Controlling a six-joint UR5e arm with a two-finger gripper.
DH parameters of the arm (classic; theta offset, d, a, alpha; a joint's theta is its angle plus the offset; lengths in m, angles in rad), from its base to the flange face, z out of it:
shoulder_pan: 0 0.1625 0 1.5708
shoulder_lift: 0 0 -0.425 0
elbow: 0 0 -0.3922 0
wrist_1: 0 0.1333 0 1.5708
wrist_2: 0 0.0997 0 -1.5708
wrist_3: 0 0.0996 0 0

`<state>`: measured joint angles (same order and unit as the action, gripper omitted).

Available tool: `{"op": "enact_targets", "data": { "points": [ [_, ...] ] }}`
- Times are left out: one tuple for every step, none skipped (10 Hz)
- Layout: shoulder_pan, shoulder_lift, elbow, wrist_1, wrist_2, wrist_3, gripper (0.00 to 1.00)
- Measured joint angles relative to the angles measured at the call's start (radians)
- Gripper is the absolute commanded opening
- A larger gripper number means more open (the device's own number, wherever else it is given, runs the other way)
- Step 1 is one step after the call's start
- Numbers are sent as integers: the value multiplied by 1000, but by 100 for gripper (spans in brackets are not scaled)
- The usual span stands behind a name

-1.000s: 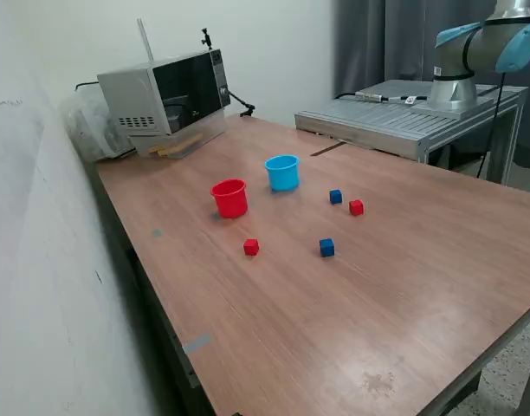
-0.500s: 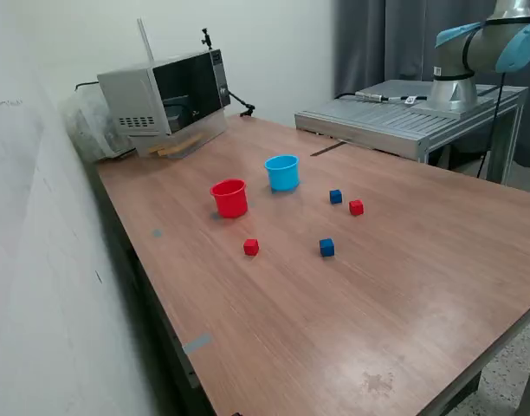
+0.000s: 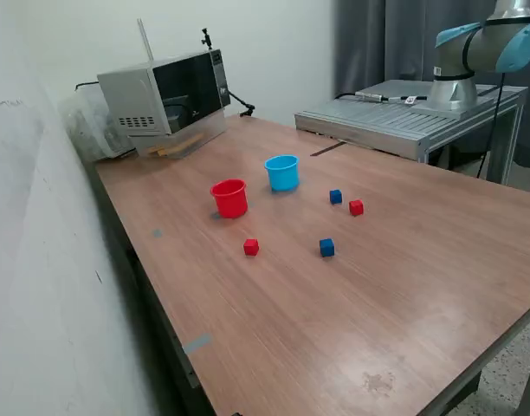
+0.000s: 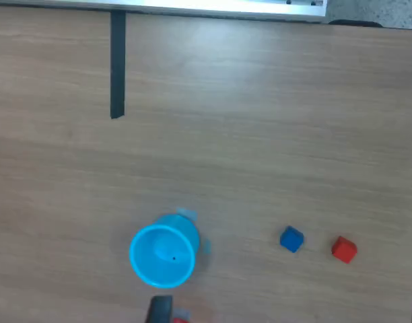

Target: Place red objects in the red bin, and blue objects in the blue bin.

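Since nothing on the surface (image 3: 403, 286) has moved in the last second, I think the sorting has not begun and all four cubes are waiting for me. In the exterior view the red cup (image 3: 229, 198) stands near the middle, and the blue cup (image 3: 282, 172) stands just beside it at about 2 o'clock. One red cube (image 3: 250, 248) sits at about 5 o'clock from the red cup. A dark blue cube (image 3: 326, 248) sits at 3 o'clock from that red cube, well apart. The other dark blue cube (image 3: 335, 197) is at 4 o'clock from the blue cup, and the other red cube (image 3: 356, 207) is just beside it, again at 4 o'clock, not touching. My wrist view looks right down into the blue cup and I see nothing in it. The red cup looks empty too, but I cannot see all of its floor. My arm (image 3: 481, 43) is far back at 1 o'clock, well away from the cubes. My gripper is spread wide open, with a dark bit (image 4: 159, 309) of each finger showing at the edge of the wrist view. It is holding nothing that I can see.
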<state>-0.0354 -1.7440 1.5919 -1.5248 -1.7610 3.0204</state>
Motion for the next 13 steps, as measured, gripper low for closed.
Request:
{"op": "enact_targets", "data": {
  "points": [
    [0,0,0,0,0,0,100],
    [0,0,0,0,0,0,100],
    [0,0,0,0,0,0,100],
    [0,0,0,0,0,0,100],
    [0,0,0,0,0,0,100],
    [1,0,-1,0,1,1,100],
    [1,0,-2,-1,2,2,100],
    [1,1,-4,-2,1,2,100],
    [2,2,-6,-3,1,0,100],
    [4,2,-5,-5,2,-2,100],
    [7,3,-5,-7,5,-3,100],
    [9,6,-5,-11,12,-5,100],
    [11,11,-5,-25,26,-10,100]
  ]
}}
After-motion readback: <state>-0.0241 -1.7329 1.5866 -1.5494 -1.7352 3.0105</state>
